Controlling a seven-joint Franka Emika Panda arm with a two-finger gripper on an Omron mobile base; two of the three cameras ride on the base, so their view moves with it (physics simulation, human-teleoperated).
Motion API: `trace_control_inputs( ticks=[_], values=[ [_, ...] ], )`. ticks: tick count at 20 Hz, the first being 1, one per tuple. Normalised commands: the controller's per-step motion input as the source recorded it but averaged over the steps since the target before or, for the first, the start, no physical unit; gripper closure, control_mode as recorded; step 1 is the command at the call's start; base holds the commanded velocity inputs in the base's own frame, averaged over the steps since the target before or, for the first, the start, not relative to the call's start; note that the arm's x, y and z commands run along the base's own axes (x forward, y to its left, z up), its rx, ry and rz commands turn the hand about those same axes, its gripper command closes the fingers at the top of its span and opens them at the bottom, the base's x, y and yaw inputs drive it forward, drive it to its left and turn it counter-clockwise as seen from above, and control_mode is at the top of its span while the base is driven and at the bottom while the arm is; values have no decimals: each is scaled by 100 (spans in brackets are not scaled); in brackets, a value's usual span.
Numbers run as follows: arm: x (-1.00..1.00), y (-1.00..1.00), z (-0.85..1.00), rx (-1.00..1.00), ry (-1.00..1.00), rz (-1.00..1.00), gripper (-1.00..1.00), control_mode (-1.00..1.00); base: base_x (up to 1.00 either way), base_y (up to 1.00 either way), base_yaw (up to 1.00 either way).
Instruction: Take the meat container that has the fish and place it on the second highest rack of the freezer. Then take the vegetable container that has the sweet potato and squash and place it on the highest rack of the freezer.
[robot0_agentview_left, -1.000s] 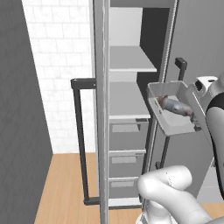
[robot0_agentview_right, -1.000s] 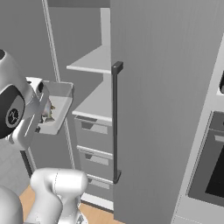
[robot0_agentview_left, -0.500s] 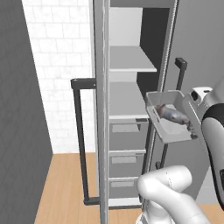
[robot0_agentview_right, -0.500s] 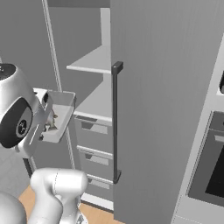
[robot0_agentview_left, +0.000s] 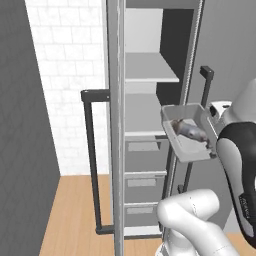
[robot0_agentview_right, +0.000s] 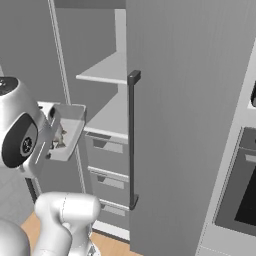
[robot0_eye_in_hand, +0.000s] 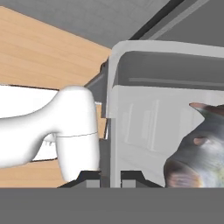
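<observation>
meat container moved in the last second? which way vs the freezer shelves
Yes. In the left base view the meat container, held by the gripper, has sunk only slightly, staying level with the same middle shelf, drifting slightly toward the freezer opening.

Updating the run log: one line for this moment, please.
phase: carrying | gripper: shut on rim of shallow grey rectangular meat tray | contents: grey-silver fish | tray: tilted, in front of open grey freezer | shelved: not yet

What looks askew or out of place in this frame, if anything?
The meat container is held in the air in front of the open freezer, tilted rather than level, gripped by one wall in the shut gripper. The fish has not spilled and lies inside. Nothing else stands out.
</observation>
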Motion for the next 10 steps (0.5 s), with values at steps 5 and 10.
trace_control_inputs(
  ticks=[5, 10],
  values=[
    [42, 0, -1, 0, 3, -2, 100, -100, 0, 0, 0],
    [59, 0, -8, 0, 3, 0, 100, -100, 0, 0, 0]
  ],
)
